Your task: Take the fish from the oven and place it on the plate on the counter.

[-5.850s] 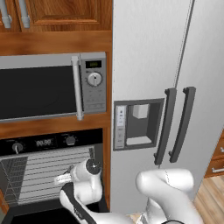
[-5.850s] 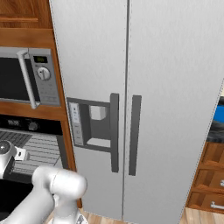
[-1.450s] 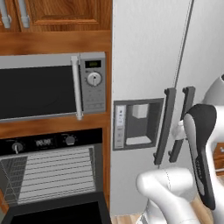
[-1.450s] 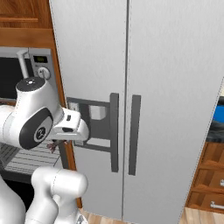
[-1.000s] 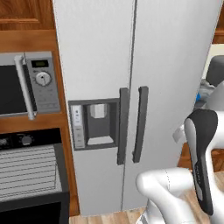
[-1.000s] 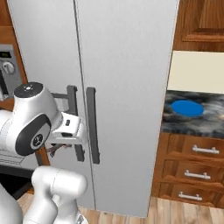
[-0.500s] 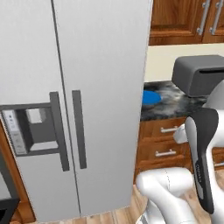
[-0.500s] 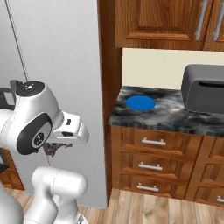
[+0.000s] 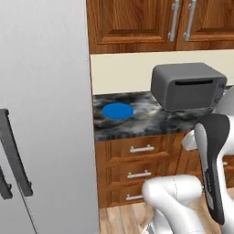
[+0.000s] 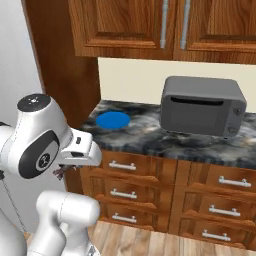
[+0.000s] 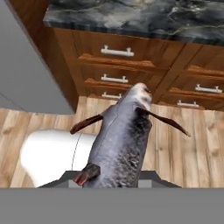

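Grey fish [image 11: 120, 140] is held between the jaws, which are closed partway on its tail end; seen from the hand view, the body runs straight out ahead of the jaws, head farthest away, with thin reddish-brown fins spread to either side. In the right base view the gripper [image 10: 64, 170] is seen low beside the white arm, with a small dark bit of the fish poking out beneath the hand.

Ahead of the jaws and above the fish's head, wooden drawers [image 11: 118, 54] with silver handles are seen, topped by the edge of the black marble counter [image 11: 144, 19]. Below the jaws, wooden flooring [image 11: 205, 144] is seen.

Blue plate [image 10: 113, 120] is lying flat on the counter [image 10: 150, 135], higher than the jaws and well apart from them, toward the counter's end next to the grey refrigerator [image 9: 45, 114]. Grey toaster oven [image 10: 202, 106] is standing on the same counter, farther from the jaws than the plate. Wooden wall cabinets [image 10: 150, 25] are mounted above.
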Robot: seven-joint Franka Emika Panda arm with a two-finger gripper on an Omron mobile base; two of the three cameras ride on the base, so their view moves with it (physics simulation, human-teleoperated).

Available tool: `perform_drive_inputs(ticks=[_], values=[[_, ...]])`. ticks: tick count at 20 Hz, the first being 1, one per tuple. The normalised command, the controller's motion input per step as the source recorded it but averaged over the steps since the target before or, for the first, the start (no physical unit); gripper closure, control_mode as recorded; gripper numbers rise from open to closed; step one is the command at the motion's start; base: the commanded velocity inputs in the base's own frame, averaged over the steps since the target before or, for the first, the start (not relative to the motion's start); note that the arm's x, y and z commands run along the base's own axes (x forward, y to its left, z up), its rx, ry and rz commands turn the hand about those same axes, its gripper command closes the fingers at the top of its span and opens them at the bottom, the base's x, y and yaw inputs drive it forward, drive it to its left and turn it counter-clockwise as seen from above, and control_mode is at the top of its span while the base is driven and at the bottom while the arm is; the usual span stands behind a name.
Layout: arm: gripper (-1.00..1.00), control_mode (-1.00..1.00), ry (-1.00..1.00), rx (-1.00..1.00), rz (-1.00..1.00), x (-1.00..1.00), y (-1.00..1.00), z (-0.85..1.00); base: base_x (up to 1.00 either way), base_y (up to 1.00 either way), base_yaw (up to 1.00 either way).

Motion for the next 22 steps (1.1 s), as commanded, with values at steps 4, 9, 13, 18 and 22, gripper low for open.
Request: perform_drive_inputs(ticks=[4, 9, 13, 18, 22], values=[[1.00, 1.00, 0.00, 0.00, 0.00, 0.00, 0.00, 0.00, 0.66, -0.44, 0.18], [1.00, 1.00, 0.00, 0.00, 0.00, 0.00, 0.00, 0.00, 0.61, -0.05, 0.05], [1.00, 1.00, 0.00, 0.00, 0.00, 0.00, 0.00, 0.00, 0.62, 0.07, 0.00], [1.00, 1.00, 0.00, 0.00, 0.00, 0.00, 0.00, 0.00, 0.69, -0.05, 0.00], [1.00, 1.00, 0.00, 0.00, 0.00, 0.00, 0.00, 0.00, 0.67, -0.13, 0.00]])
